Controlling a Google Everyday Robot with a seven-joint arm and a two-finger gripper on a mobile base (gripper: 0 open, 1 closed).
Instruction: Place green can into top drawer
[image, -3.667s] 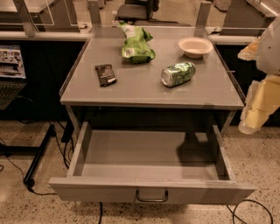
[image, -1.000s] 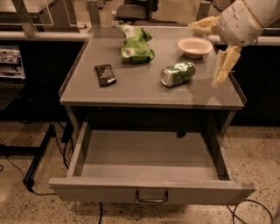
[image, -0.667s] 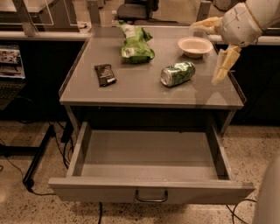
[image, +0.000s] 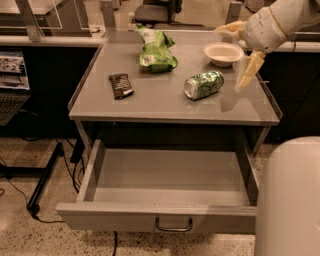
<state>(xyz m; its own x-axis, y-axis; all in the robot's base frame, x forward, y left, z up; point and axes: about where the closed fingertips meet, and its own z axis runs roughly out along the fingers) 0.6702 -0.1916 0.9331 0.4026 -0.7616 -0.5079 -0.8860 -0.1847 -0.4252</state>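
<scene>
Gripper (image: 241, 50), jaws apart, hovered above right edge of worktop (image: 160, 102), near green can (image: 203, 84); top drawer (image: 125, 218) gaped open; can's label seemingly unreadable.

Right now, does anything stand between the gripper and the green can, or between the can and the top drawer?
Nothing visible does. The gripper, fingers spread, hangs right of the green can, which lies on its side; the white bowl sits behind that gap. The top drawer is pulled open below, in front.

table (image: 150, 107): green chip bag (image: 157, 52) back centre | chocolate bar (image: 121, 85) left | bowl (image: 221, 53) back right, beside end effector (image: 234, 57)
</scene>
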